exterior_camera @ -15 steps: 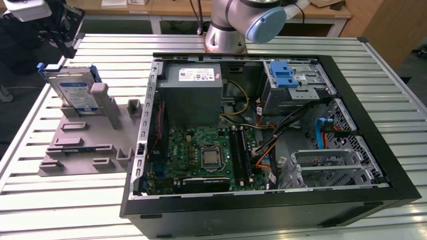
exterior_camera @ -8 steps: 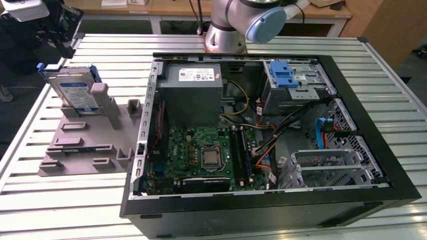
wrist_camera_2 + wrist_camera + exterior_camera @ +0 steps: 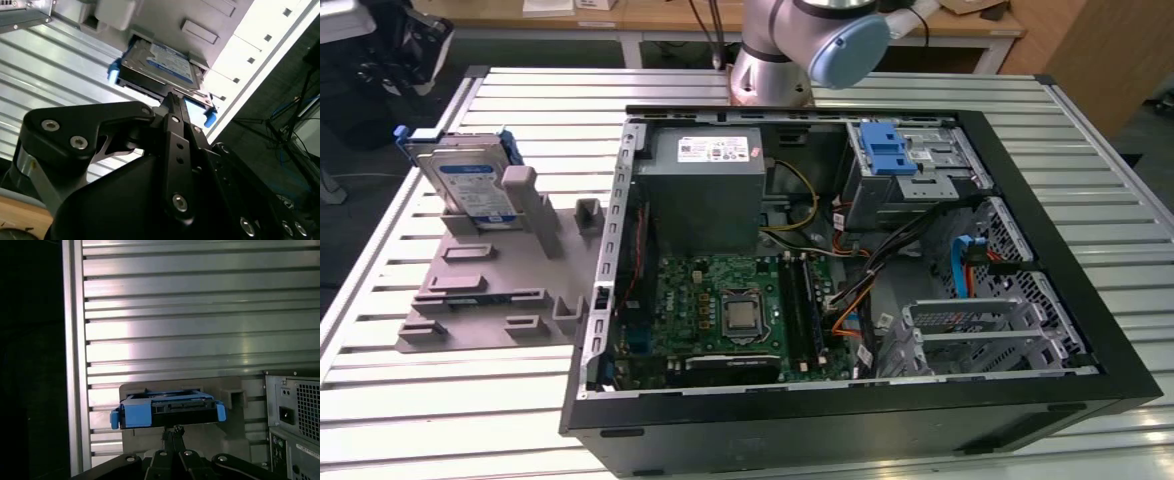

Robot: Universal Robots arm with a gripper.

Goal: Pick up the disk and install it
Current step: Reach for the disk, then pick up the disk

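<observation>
Exterior view | disk (image 3: 464,185) on edge in gray stand (image 3: 467,300), wht-blue lbl | gripper (image 3: 172,98): can't tell

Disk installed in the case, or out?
Out. The disk stands on edge in the grey fixture beside the open computer case.

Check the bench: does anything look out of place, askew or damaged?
Nothing stands out. The disk stands on edge, leaning in its grey holder, beside the open computer case; no damage shows.
</observation>
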